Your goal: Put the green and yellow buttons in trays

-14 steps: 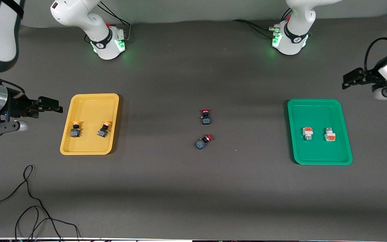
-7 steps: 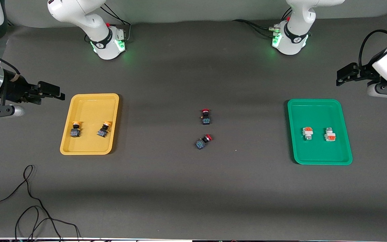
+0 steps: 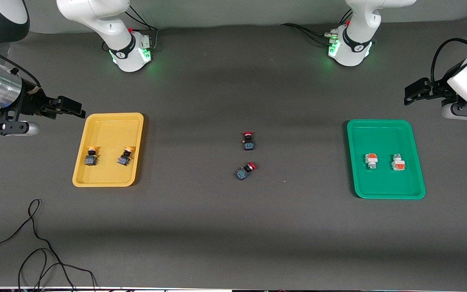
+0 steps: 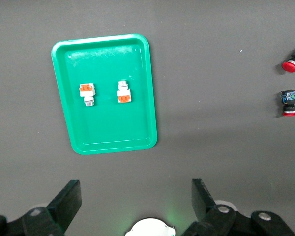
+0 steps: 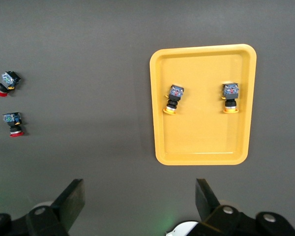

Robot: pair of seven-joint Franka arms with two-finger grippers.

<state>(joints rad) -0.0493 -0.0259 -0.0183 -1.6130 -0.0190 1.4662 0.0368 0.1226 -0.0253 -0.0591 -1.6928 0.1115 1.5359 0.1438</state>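
Note:
Two yellow-capped buttons (image 3: 91,155) (image 3: 125,155) lie in the mustard yellow tray (image 3: 112,121); they also show in the right wrist view (image 5: 173,98) (image 5: 230,97). Two white-and-orange green buttons (image 3: 371,160) (image 3: 397,162) lie in the bright green tray (image 3: 379,125), seen too in the left wrist view (image 4: 87,93) (image 4: 123,91). My right gripper (image 3: 69,106) is open and empty, up in the air over the table beside the yellow tray. My left gripper (image 3: 414,91) is open and empty, raised over the table beside the green tray.
Two red-capped switches (image 3: 248,140) (image 3: 245,170) lie on the dark mat mid-table between the trays. A loose black cable (image 3: 35,251) curls near the front edge at the right arm's end. The arm bases (image 3: 130,50) (image 3: 349,48) stand along the top.
Both grippers have moved only slightly. The buttons and trays have not moved.

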